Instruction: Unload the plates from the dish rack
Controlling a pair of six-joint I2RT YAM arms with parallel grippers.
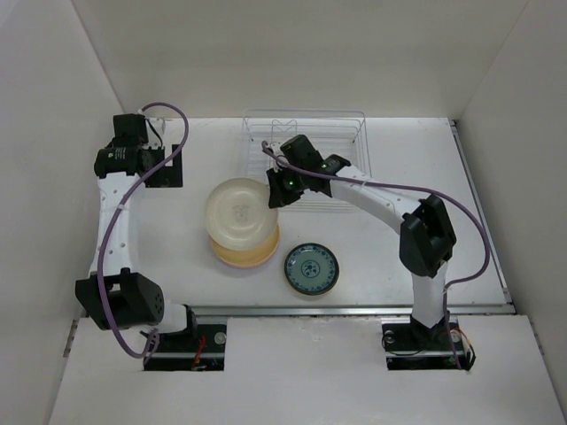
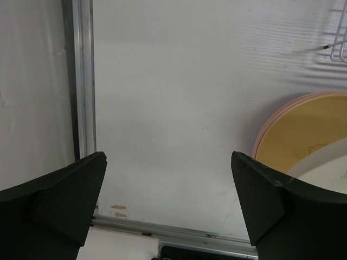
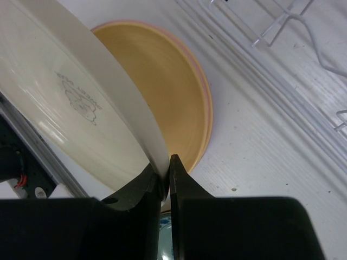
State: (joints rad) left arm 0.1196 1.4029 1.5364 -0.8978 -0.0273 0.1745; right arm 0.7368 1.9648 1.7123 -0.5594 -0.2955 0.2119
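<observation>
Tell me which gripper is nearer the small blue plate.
Right. The right gripper, clamping a cream plate, is behind and left of the blue plate; the left gripper hangs open at the table's far left.

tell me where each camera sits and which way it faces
Top external: fixed above and behind the arms, looking down on the table, dish rack and blue-green plate; both arms show, bases nearest.
Left wrist: on the left arm, looking down at bare table by its edge rail; the left gripper is open, fingers in the bottom corners.
Right wrist: on the right arm, looking along the right gripper, shut on the cream plate.
Shared: both wrist views show the yellow plate on a pink plate.
</observation>
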